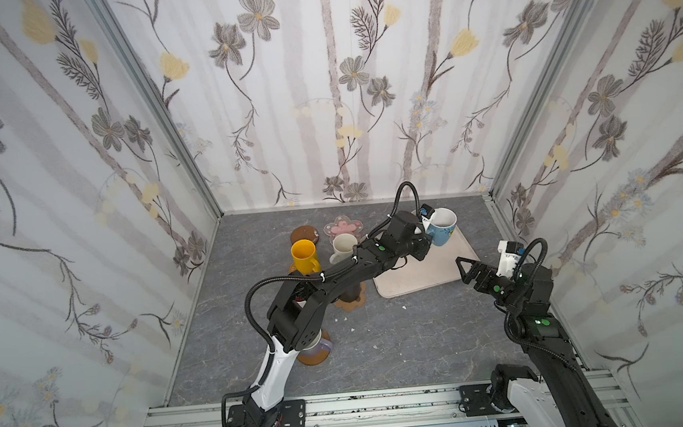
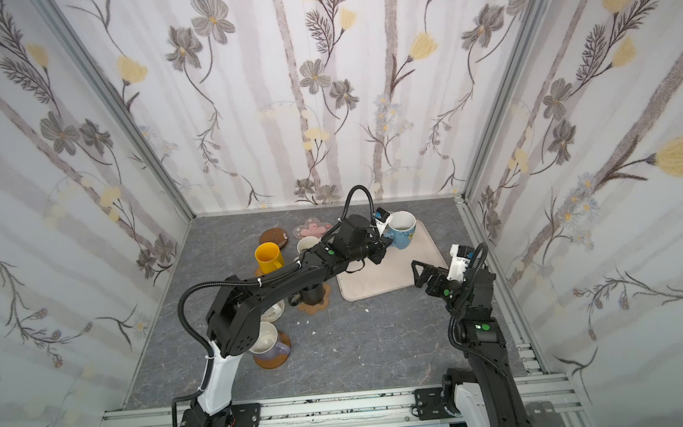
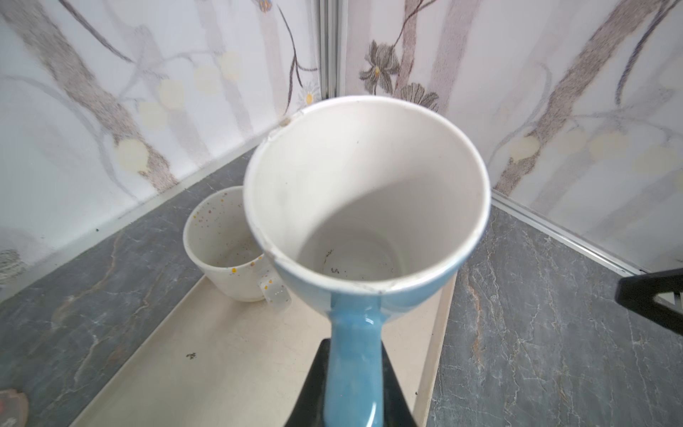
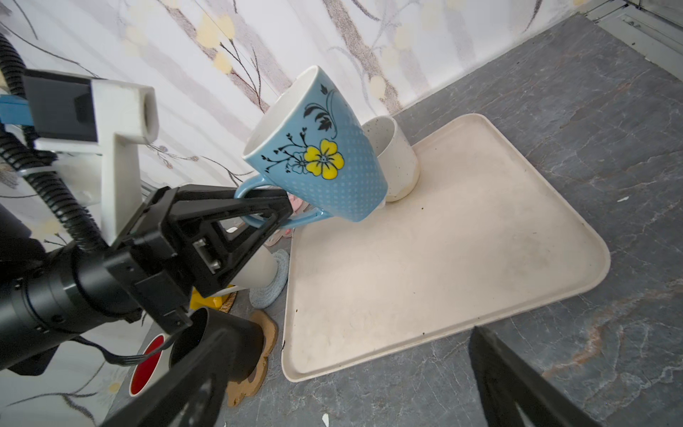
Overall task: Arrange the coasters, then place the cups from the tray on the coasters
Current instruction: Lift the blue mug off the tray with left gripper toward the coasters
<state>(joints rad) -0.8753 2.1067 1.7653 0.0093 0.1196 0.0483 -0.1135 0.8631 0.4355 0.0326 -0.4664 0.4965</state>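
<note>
My left gripper (image 1: 427,243) (image 4: 273,210) is shut on the handle of the light blue cup (image 1: 441,227) (image 3: 366,207), which hangs tilted above the far end of the beige tray (image 1: 419,275) (image 4: 443,258). A speckled cream cup (image 3: 218,236) (image 4: 395,159) stands on the tray behind it. My right gripper (image 1: 467,269) (image 4: 347,355) is open and empty by the tray's near right corner. The pink flower coaster (image 1: 343,227) and a brown disc (image 1: 304,235) lie bare at the back.
Left of the tray, a yellow cup (image 1: 305,257), a cream cup (image 1: 344,245), a black cup (image 2: 312,294) on the tan paw coaster (image 2: 318,306), a red-inside cup (image 4: 146,364) and a lavender cup (image 2: 269,345) on a brown disc stand under my left arm.
</note>
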